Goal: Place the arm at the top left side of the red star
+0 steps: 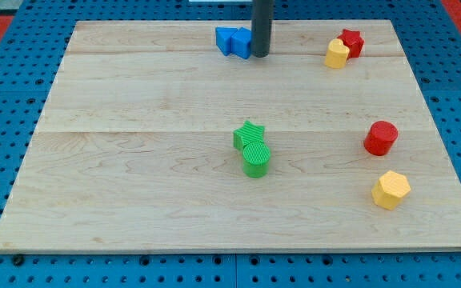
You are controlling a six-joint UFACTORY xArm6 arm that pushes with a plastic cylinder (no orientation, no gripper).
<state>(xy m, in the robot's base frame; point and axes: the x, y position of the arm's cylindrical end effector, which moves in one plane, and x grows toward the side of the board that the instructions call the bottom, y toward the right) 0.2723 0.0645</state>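
my tip (260, 54) (a bare rod, no claw to spread or pinch) touches the blue blocks (234, 42); the red star (351, 42) lies at its 3 o'clock, well apart — touching a yellow block (337, 54).

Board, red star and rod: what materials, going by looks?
Board: pale wood, apparently joined planks, with visible grain and seam lines; matte. Red star: looks like moulded plastic or painted wood, uniform colour, slight sheen; uncertain. Rod, ending at my tip: dark, smooth, probably metal or plastic.

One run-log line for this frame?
my tip beside blue blocks | red star far right, touching yellow block | not yet placed
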